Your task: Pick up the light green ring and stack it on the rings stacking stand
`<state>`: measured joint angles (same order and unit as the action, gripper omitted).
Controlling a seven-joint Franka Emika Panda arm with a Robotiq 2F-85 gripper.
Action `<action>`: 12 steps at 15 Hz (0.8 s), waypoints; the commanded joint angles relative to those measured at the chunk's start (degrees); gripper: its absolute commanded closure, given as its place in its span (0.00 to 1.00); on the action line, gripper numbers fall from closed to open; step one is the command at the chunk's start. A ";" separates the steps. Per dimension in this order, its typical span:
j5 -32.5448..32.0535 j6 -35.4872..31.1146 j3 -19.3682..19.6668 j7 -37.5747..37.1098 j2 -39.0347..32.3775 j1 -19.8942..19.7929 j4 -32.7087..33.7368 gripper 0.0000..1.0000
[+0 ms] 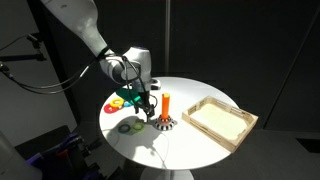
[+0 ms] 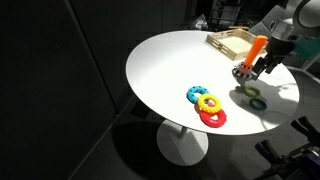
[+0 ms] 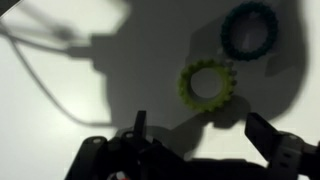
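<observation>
Just ahead of the open fingers lies the light green ring (image 3: 207,83), flat on the white tabletop (image 1: 180,145); in the wrist view it sits almost in line with the gap, a touch toward the far side of it, so we judge the coming move to be a short reach forward and then straight down. Being round, the ring has no long axis to line up with; any crossing of its band should do, one finger inside the hole and one outside, or both around the rim. The end effector (image 3: 202,135) hangs above the tabletop with its jaws wide apart and nothing between them; it touches nothing that we can see.

The ring itself is thin and bright, with a scalloped, gear-like outer edge and a wide hole; it looks light and stiff, likely to skid if nudged sideways. Close beside it, but apart, lies a darker teal ring (image 3: 250,30), which we must not catch by mistake. The stand (image 1: 167,105), an orange peg on a patterned base, rises just beside the end effector in both exterior views; the carry should be short. Further off lie a wooden tray (image 1: 207,131) and a cluster of red, yellow and blue rings (image 2: 206,104).
</observation>
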<state>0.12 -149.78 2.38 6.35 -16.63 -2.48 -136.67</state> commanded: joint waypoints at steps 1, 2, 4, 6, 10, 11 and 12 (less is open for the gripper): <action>-4.57 -5.16 1.05 -5.07 -1.65 2.21 -1.59 0.00; -5.47 -6.52 1.29 -6.24 -2.29 2.78 -1.81 0.00; -6.17 -9.01 1.53 -7.73 -3.57 3.52 -2.15 0.00; -5.84 -11.09 1.60 -8.44 -4.83 3.90 -2.18 0.00; -4.56 -13.41 1.60 -9.28 -6.46 3.95 -2.61 0.00; -4.55 -13.59 1.78 -9.64 -6.67 4.13 -2.79 0.00; -4.37 -13.64 1.69 -9.73 -6.81 4.06 -2.93 0.00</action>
<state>-4.48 -162.20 3.37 -1.48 -23.34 0.81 -138.72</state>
